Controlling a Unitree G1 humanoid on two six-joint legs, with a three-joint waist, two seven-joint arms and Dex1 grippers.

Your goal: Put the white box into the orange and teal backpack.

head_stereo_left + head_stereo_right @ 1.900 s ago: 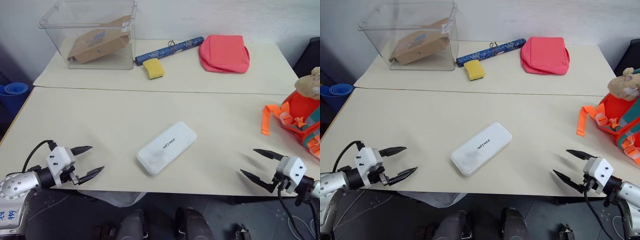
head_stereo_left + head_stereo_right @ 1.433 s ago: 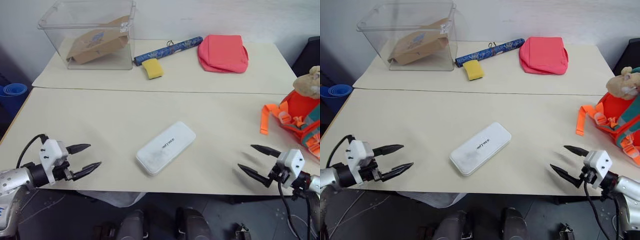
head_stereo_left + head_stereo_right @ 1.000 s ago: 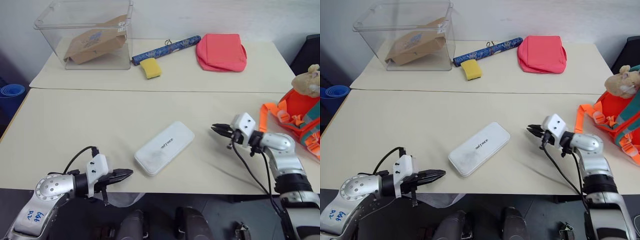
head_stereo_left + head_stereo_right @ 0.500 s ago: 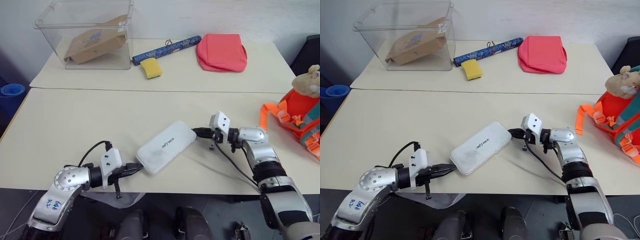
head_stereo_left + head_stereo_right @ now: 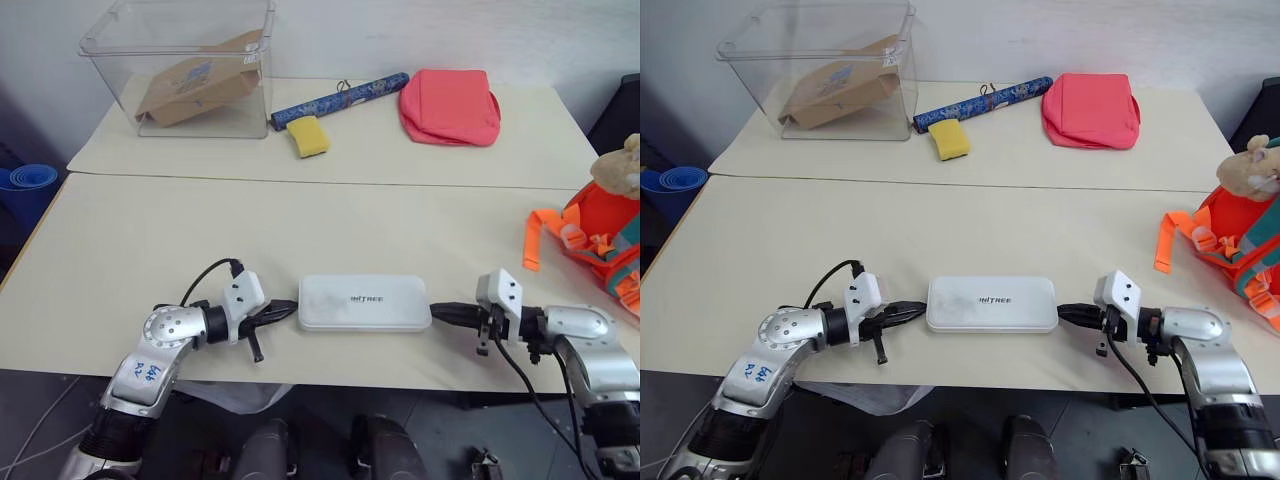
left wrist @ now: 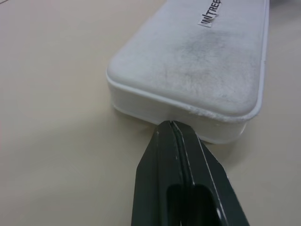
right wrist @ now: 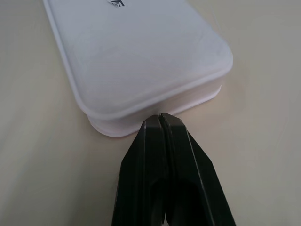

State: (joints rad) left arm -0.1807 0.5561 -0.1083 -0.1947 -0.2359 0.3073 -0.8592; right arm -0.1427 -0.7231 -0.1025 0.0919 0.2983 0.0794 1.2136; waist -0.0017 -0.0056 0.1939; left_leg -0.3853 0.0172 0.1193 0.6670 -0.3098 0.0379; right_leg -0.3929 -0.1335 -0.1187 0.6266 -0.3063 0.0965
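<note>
a: where does the white box [image 5: 365, 302] sit?

b: flat on the near table [image 5: 150, 240], lengthwise between the two claws. the left gripper [image 5: 283, 310] has its fingers pressed together, tips against the box's left end. the right gripper [image 5: 441, 312] is the same, fingers together, tips against the right end. the wrist views show each closed point meeting the box's side wall.

a: so nothing is clamped?

b: no. neither claw is closed on the box; it looks squeezed end to end between them, though it rests on the table.

a: and the orange and teal backpack [image 5: 605, 245]?

b: well off beyond the right gripper, at the table's right edge, a plush hamster [image 5: 620, 168] on top. i can't tell whether its opening is ready.

a: progress?

b: early, i'd say. the box is only braced, not lifted. left to do: raise it, carry it to the backpack, slide it in.
</note>
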